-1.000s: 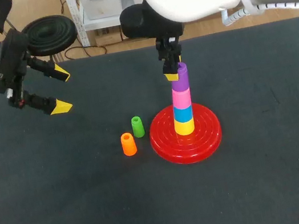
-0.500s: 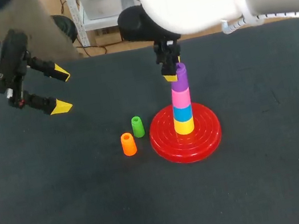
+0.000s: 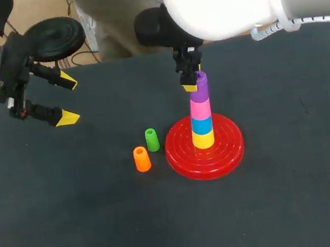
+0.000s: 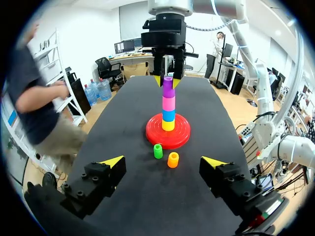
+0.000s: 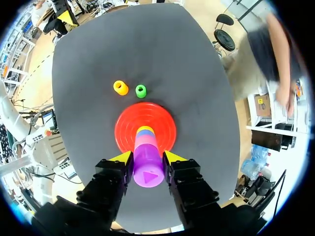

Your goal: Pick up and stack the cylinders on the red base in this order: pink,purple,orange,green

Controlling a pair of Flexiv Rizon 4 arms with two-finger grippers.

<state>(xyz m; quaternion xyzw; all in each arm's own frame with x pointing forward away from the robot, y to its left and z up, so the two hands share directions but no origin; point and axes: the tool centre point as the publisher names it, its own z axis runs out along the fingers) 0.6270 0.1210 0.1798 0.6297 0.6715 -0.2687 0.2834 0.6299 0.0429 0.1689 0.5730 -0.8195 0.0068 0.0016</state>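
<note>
The red base (image 3: 232,143) holds a stack of yellow, blue and pink cylinders (image 3: 199,108). A purple cylinder (image 3: 201,82) sits on top of the pink one, leaning slightly, and my right gripper (image 3: 192,81) is shut on it from above. In the right wrist view the purple cylinder (image 5: 148,171) fills the gap between the fingers, with the red base (image 5: 125,130) below. The orange cylinder (image 3: 141,159) and green cylinder (image 3: 152,139) stand upright just left of the base. My left gripper (image 3: 66,100) hangs open and empty above the table's far left; its own view shows the stack (image 4: 168,103) well ahead.
The green cylinder (image 4: 158,151) and orange cylinder (image 4: 173,159) stand close together, a short gap from the base's rim (image 4: 152,138). Dark table surface (image 3: 294,203) spreads around the base on all sides.
</note>
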